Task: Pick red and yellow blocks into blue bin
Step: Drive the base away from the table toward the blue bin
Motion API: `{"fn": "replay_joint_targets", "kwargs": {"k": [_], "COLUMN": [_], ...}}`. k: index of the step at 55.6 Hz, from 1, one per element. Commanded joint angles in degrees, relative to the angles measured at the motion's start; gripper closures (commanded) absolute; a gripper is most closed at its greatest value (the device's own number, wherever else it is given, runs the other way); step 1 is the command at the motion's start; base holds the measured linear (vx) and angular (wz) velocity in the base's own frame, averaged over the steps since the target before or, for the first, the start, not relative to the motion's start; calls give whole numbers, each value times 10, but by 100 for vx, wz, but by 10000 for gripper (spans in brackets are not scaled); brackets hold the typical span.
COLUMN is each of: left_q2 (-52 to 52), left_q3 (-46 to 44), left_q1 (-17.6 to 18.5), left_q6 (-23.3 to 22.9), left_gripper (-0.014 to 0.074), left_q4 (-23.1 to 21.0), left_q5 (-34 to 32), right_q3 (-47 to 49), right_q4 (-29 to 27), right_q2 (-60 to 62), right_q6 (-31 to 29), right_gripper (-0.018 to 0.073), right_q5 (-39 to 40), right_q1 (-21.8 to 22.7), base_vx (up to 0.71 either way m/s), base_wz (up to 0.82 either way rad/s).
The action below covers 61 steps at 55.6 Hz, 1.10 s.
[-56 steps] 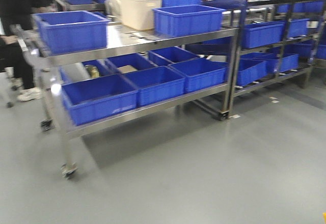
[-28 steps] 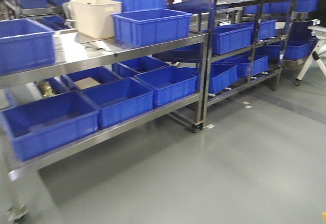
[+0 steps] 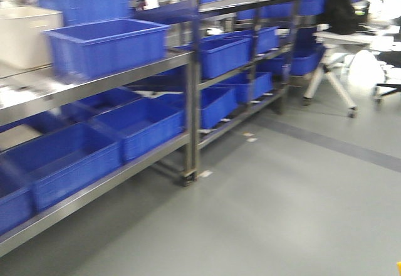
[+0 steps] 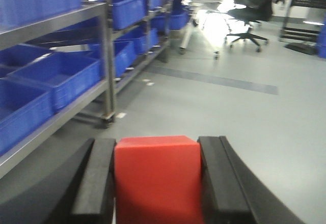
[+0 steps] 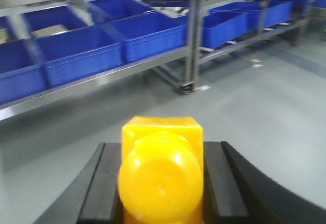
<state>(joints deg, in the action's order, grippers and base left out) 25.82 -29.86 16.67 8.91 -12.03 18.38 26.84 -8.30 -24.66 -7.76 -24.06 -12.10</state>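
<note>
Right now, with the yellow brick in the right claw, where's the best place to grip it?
Its two flat side walls, with the round stud facing the wrist camera. The right claw holds the yellow brick that way now. Flat parallel walls likely give steady contact; the domed, glossy stud would probably slip.

No text, brand, number or sign is legible in any view; motion blur throughout. Only candidates are the small white floor patches (image 3: 205, 174) beside the foot of the stainless steel shelving rack (image 3: 192, 132). They also show in the left wrist view (image 4: 121, 115), too small and smeared to tell whether anything is printed on them.
</note>
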Motion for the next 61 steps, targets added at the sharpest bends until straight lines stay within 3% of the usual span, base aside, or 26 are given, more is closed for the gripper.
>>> {"fn": "replay_joint_targets", "kwargs": {"k": [1, 33, 61], "left_q2": [4, 5, 5], "left_q3": [-15, -15, -15], "left_q1": [3, 3, 3], "left_q6": [-5, -5, -5], "left_gripper": [596, 596, 596], "left_q4": [-8, -8, -8], "left_q5": [-44, -44, -44], "right_q3": [16, 16, 16], "right_q4": [1, 1, 1], "right_q2": [-4, -4, -4], "right_q6": [-7, -7, -7], "right_gripper": [570, 570, 570], "right_q5": [49, 49, 49], "right_q1": [0, 0, 0], "base_vx": [57, 55, 55], "base_wz": [-55, -50, -9]}}
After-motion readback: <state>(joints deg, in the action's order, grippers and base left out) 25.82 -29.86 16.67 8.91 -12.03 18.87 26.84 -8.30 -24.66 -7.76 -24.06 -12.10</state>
